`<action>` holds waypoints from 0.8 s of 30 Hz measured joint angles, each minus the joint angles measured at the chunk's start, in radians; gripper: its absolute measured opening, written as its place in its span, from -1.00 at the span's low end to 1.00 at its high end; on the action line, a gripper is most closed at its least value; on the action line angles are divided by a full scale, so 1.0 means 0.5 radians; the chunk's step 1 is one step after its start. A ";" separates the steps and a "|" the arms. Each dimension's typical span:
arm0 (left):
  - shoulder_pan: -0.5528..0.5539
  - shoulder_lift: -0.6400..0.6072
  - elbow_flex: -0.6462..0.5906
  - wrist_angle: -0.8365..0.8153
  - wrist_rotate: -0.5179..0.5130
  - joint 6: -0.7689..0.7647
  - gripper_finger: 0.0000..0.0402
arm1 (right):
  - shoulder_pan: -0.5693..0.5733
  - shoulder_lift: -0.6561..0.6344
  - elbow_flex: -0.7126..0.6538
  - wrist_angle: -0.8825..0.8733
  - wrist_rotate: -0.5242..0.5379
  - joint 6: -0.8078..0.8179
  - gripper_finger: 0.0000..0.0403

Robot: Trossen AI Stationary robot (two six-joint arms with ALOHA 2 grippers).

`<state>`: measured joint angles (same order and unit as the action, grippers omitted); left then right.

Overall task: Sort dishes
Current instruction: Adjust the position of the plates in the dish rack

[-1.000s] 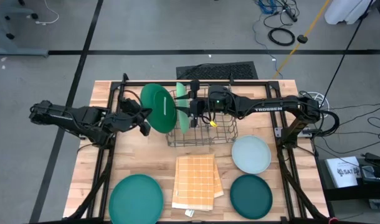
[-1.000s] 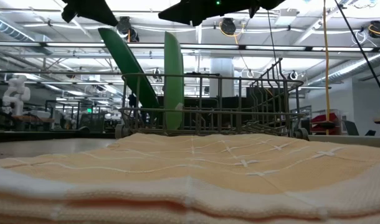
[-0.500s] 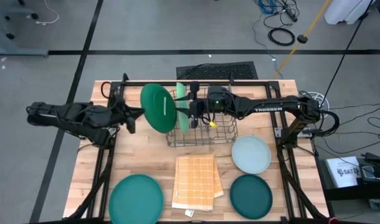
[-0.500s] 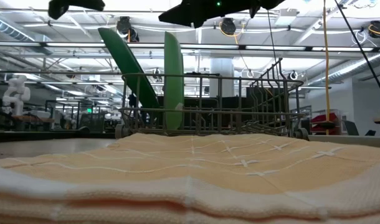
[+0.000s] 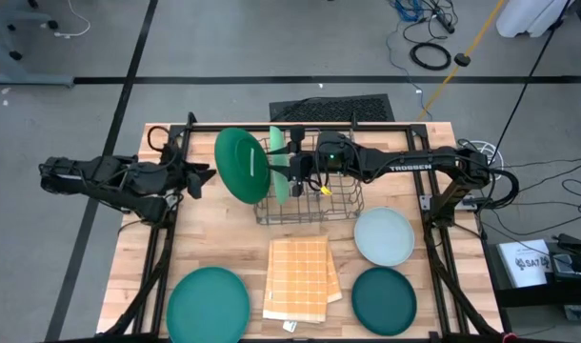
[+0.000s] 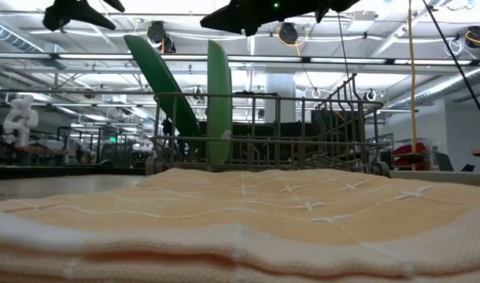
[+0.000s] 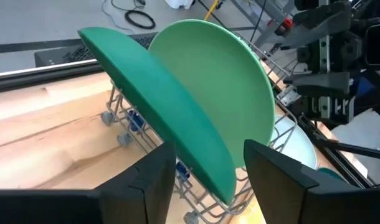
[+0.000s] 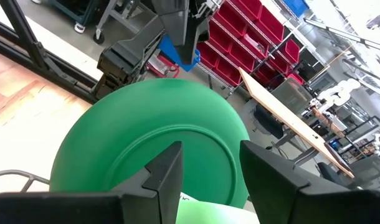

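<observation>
A mid green plate (image 5: 241,164) leans in the left end of the grey wire rack (image 5: 329,205), with its lower rim inside and its top tipped out over the rack's left wall (image 6: 157,98). A light green plate (image 5: 279,167) stands upright on its rim in the rack beside it. My left gripper (image 5: 203,177) is open just left of the mid green plate (image 7: 171,118) and clear of it. My right gripper (image 5: 292,164) is open, hanging over the light green plate's top rim (image 6: 219,45) and pointing left at the mid green plate (image 8: 159,143).
Three plates lie flat on the table: a teal plate (image 5: 208,303) near left, a pale blue-grey plate (image 5: 384,236) right of the rack, and a dark teal plate (image 5: 384,300) near right. A folded orange checked cloth (image 5: 298,278) lies in front of the rack.
My left gripper has opened, let go of the mid green plate and drawn back toward the table's left edge. The plate stays where it was, leaning in the rack.
</observation>
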<state>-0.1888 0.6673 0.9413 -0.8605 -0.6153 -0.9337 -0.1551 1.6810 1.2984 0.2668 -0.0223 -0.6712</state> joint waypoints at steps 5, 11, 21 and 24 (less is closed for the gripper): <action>0.049 0.031 0.000 0.012 0.041 -0.027 0.00 | 0.014 0.000 0.000 0.002 0.000 0.001 -0.24; 0.091 0.120 0.000 0.013 0.124 -0.043 0.00 | 0.062 -0.008 0.000 0.026 -0.002 -0.011 -0.24; 0.093 0.101 -0.030 0.034 0.060 0.045 0.00 | 0.092 -0.089 0.001 -0.020 0.063 -0.014 -0.24; 0.093 0.057 -0.128 0.053 0.062 0.013 0.00 | 0.092 -0.103 0.001 -0.023 0.063 -0.014 -0.24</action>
<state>-0.1425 0.6958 0.8772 -0.8339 -0.5841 -0.9273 -0.1093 1.6295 1.2987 0.2555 0.0093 -0.6781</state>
